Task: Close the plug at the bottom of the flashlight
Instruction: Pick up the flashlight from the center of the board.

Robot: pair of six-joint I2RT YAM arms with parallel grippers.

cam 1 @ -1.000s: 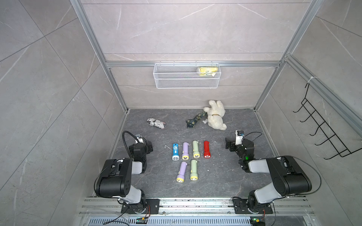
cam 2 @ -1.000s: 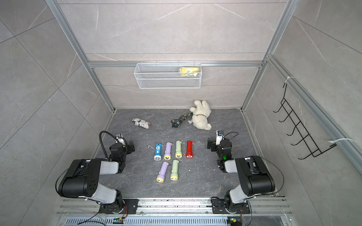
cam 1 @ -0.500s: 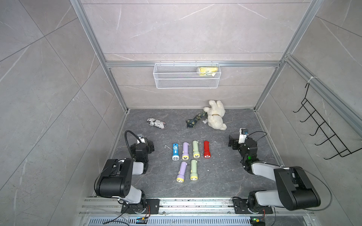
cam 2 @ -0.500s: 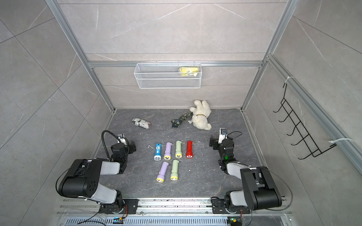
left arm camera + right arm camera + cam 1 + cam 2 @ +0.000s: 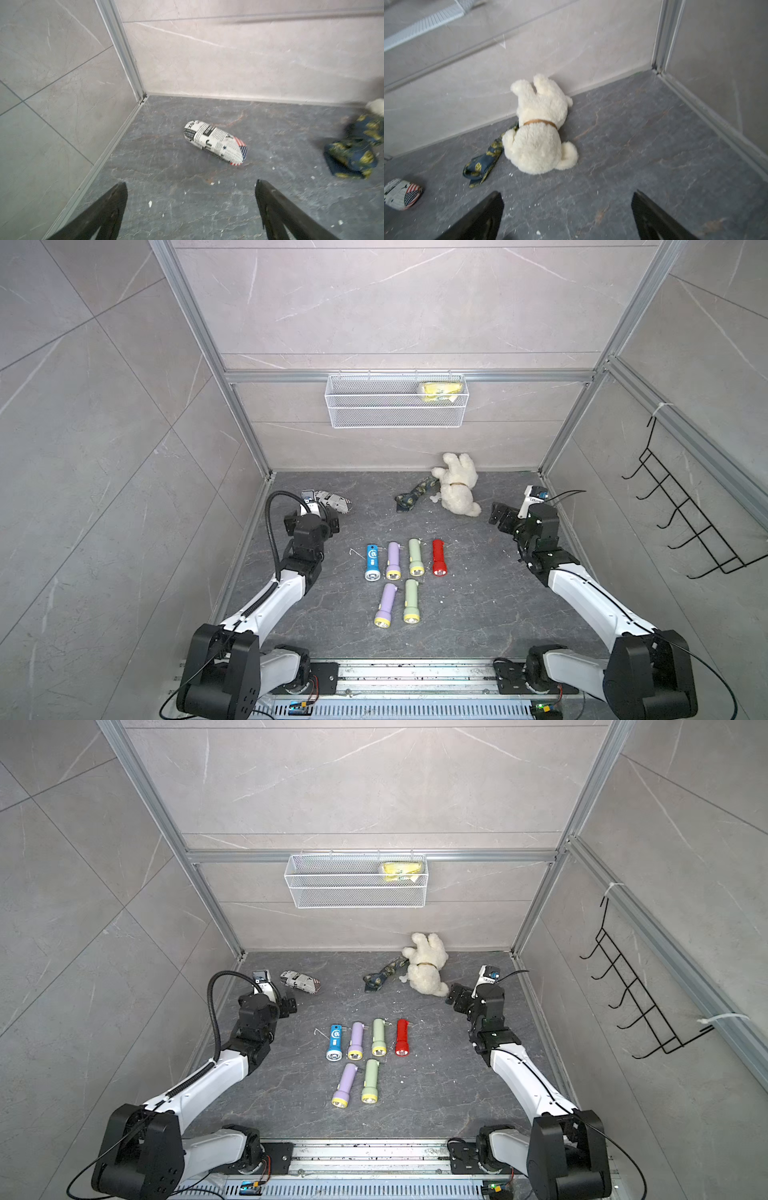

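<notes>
Several flashlights lie in two rows on the dark floor in both top views: blue (image 5: 372, 562), purple (image 5: 393, 560), green (image 5: 415, 557) and red (image 5: 438, 557) behind, purple (image 5: 385, 605) and green (image 5: 411, 600) in front. Their lens ends face the arm bases and their bottom ends point at the back wall. How each plug stands is too small to tell. My left gripper (image 5: 330, 522) (image 5: 191, 184) hovers open left of the rows. My right gripper (image 5: 498, 516) (image 5: 566, 193) hovers open to their right. Neither wrist view shows a flashlight.
A white plush dog (image 5: 457, 487) (image 5: 539, 133) and a dark patterned cloth (image 5: 413, 497) (image 5: 483, 164) lie near the back wall. A newsprint pouch (image 5: 334, 502) (image 5: 216, 143) lies back left. A wire basket (image 5: 397, 400) hangs on the back wall, a black hook rack (image 5: 681, 514) on the right wall.
Both arms have unfolded from their tucked pose and lifted their grippers off the floor, a little toward the back wall. Both grippers stayed open. The flashlights have not moved.
</notes>
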